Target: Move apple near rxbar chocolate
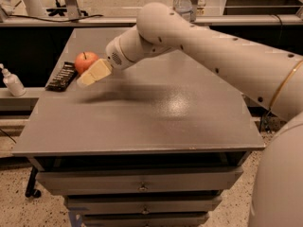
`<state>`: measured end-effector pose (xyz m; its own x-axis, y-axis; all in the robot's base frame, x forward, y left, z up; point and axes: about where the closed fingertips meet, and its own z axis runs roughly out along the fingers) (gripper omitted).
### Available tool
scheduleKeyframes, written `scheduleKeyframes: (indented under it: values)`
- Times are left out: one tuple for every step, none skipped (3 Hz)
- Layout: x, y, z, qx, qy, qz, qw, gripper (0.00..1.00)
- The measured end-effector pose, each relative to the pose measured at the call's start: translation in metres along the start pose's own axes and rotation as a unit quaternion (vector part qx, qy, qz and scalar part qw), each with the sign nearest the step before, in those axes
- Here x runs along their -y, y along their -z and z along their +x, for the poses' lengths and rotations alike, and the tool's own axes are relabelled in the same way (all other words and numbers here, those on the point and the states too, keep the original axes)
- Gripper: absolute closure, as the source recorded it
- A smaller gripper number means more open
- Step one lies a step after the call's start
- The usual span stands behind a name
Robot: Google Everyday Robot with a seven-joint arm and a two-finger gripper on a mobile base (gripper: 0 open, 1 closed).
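The red-orange apple [85,61] sits on the grey table [142,122] near its far left edge, free of my hand. The black rxbar chocolate [61,76] lies flat just left of the apple, almost touching it, at the table's left edge. My gripper [86,81] hangs just in front of and slightly right of the apple, a little above the tabletop, open and empty. Its beige fingers [96,73] point down and left, and my arm reaches in from the right.
A clear plastic water bottle [182,3] stands on the counter behind the table. A small white bottle [11,82] stands on a lower shelf to the left. Drawers [142,186] sit under the tabletop. My white body fills the right side.
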<state>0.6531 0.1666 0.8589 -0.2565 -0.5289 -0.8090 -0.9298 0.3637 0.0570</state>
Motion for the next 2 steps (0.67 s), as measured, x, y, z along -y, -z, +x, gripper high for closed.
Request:
scheduleKeyframes:
  values:
    - [-0.011,0.037,0.018,0.027,-0.002,0.008,0.9996,0.0]
    - [-0.013,0.087,0.046,0.055,0.011,0.025,0.9981,0.0]
